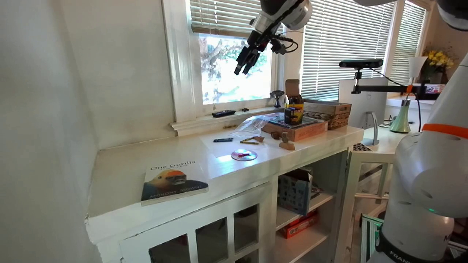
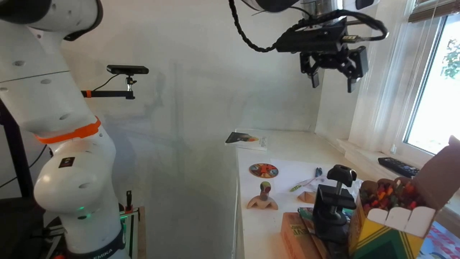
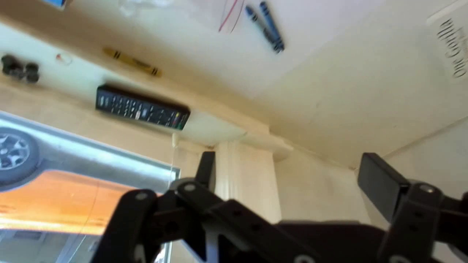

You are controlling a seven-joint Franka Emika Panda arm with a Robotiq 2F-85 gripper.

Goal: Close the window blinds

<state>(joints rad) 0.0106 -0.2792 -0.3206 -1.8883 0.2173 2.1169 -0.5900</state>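
A robot gripper (image 1: 241,70), fingers spread and empty, before a window (image 1: 236,87) with blinds (image 1: 223,16) partway down.
In an exterior view, the blinds stop above bare glass (image 1: 215,82); the gripper is probably held high to reach them. In an exterior view, it hangs well above the counter (image 2: 298,144), likely with swinging room. In the wrist view, a cord (image 3: 174,140) hangs near the remote (image 3: 142,109); the sill (image 3: 214,126) could crowd a reach.
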